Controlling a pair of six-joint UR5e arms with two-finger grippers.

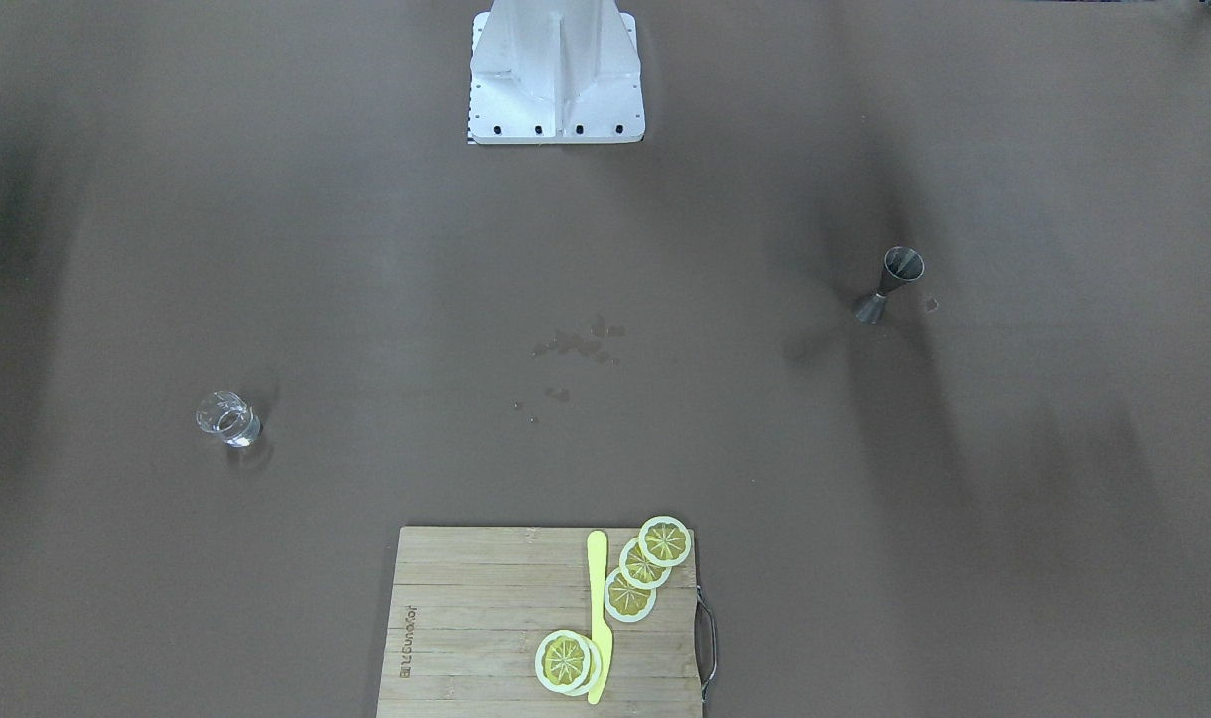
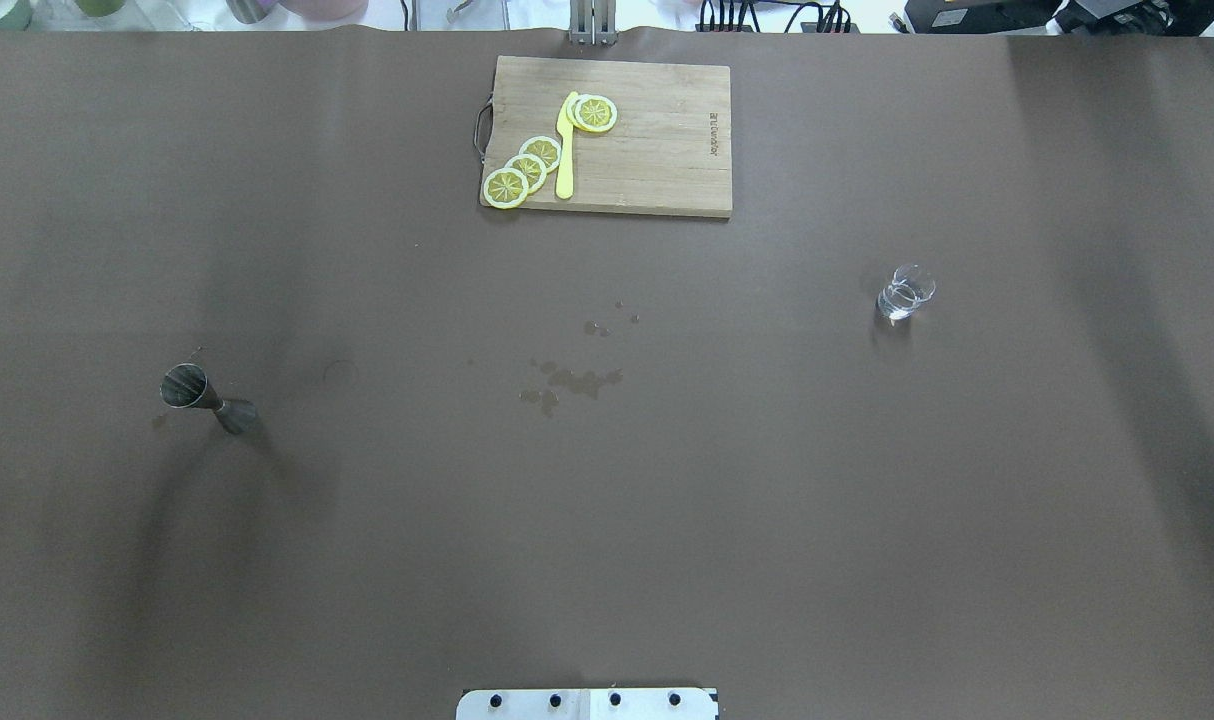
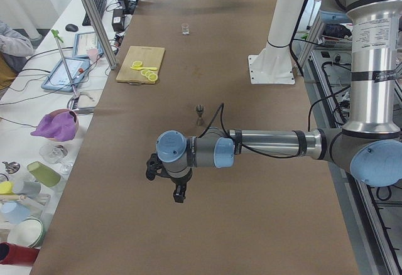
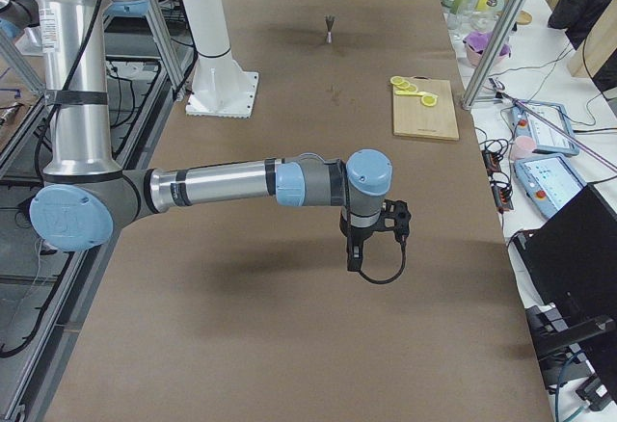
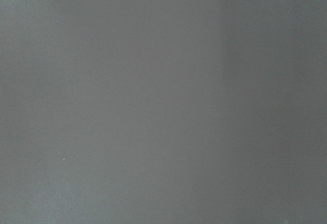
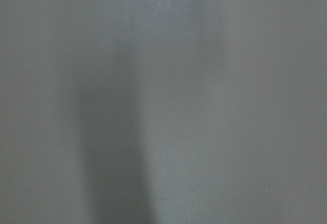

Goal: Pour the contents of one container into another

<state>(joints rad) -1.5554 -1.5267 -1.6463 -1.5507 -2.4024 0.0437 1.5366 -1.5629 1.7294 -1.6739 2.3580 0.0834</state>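
A small metal jigger (image 2: 207, 395) stands upright on the brown table, on my left side; it also shows in the front view (image 1: 890, 284). A small clear glass (image 2: 905, 293) with a little liquid stands on my right side (image 1: 228, 419). Neither arm shows in the overhead or front view. My left gripper (image 3: 179, 193) hangs over the table's left end, well short of the jigger (image 3: 200, 114). My right gripper (image 4: 353, 260) hangs over the right end. I cannot tell whether either is open or shut. Both wrist views show only bare table.
A wooden cutting board (image 2: 657, 150) with several lemon slices (image 2: 527, 170) and a yellow knife (image 2: 565, 150) lies at the far edge. Wet spots (image 2: 572, 380) mark the table's middle. The robot base (image 1: 556, 70) stands at the near edge. Benches with clutter flank the far side.
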